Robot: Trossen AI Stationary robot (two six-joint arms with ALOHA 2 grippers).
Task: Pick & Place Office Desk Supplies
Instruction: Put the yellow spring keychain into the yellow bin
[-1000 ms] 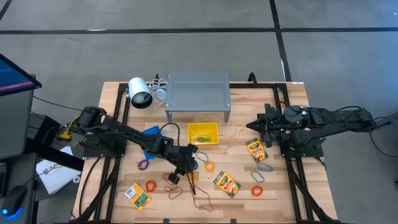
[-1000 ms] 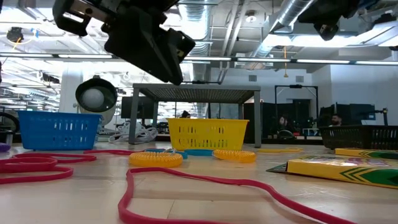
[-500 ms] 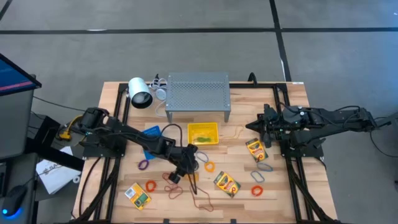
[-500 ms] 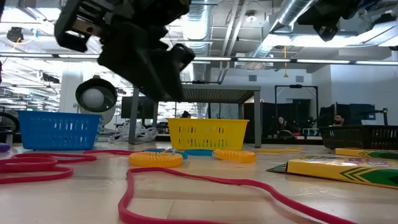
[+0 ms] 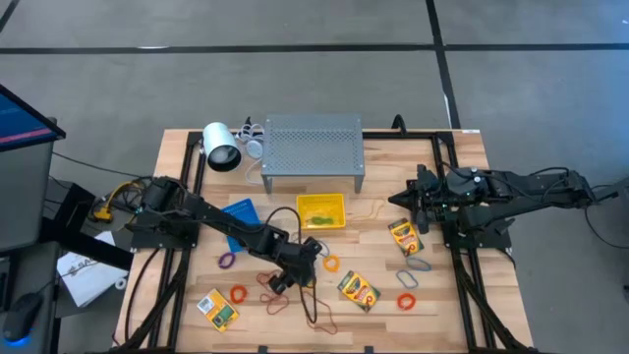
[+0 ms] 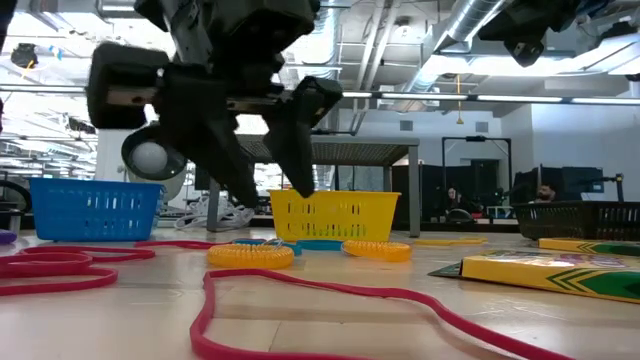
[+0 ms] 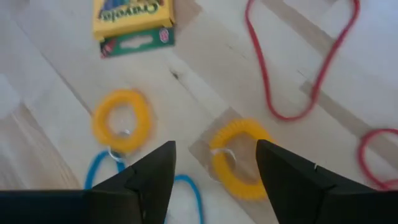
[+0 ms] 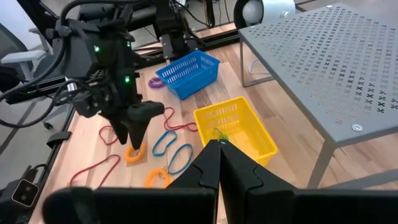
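Observation:
My left gripper [image 7: 214,149] is open and points steeply down over the middle of the table [image 5: 283,279]. Its fingers stand on either side of a yellow-orange coil loop [image 7: 239,157], just above it and apart from it. A second coil loop [image 7: 121,119], blue loops [image 7: 186,193] and a crayon box [image 7: 134,22] lie flat close by. In the low view the fingertips [image 6: 300,185] hang above the boards. My right gripper [image 8: 219,146] is shut and waits raised at the right [image 5: 393,200].
A long red band [image 5: 319,315] lies toward the near edge. More crayon boxes [image 5: 404,236] [image 5: 217,308] and loose loops [image 5: 406,301] [image 5: 227,261] are scattered about. A yellow bin [image 5: 321,210], a blue bin [image 5: 239,211] and a grey perforated shelf [image 5: 313,147] stand farther back.
My left gripper has come down toward the table and slightly toward its near edge. It has rolled about its own axis and opened, so both fingers now show spread apart in the low view. Nothing on the table has moved.

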